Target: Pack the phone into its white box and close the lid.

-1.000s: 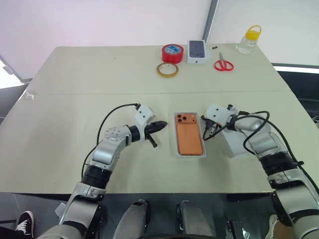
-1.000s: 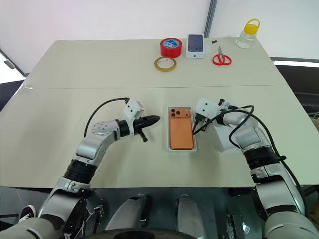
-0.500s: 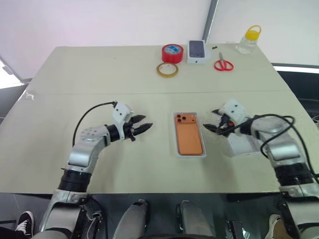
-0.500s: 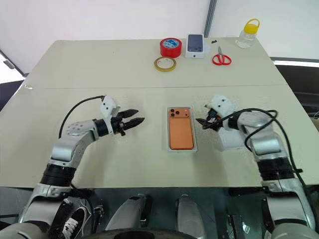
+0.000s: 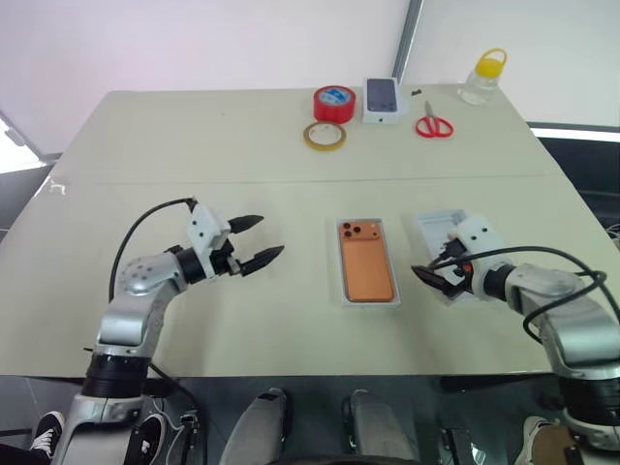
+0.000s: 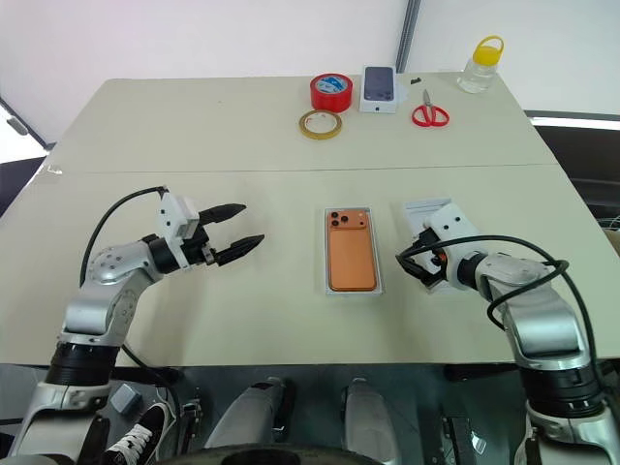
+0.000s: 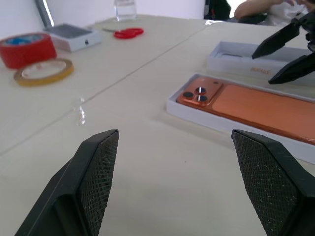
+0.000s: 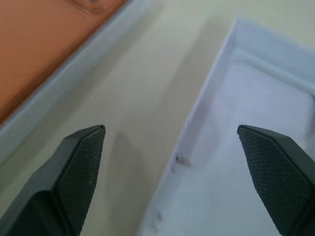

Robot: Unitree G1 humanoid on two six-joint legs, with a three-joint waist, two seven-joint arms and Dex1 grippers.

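Lying camera-side up in the white box [image 5: 369, 298], the phone [image 5: 366, 267] sits between the two grippers, and the lid [image 5: 438, 232] rests inner face up just right of that box. Left of the box, the left gripper [image 5: 255, 240] hovers with fingers spread and empty. The right gripper [image 6: 415, 268] gapes over the lid's near edge, gripping nothing. A second ago both grippers were pinched shut close against the box; since then each has drawn away and opened.
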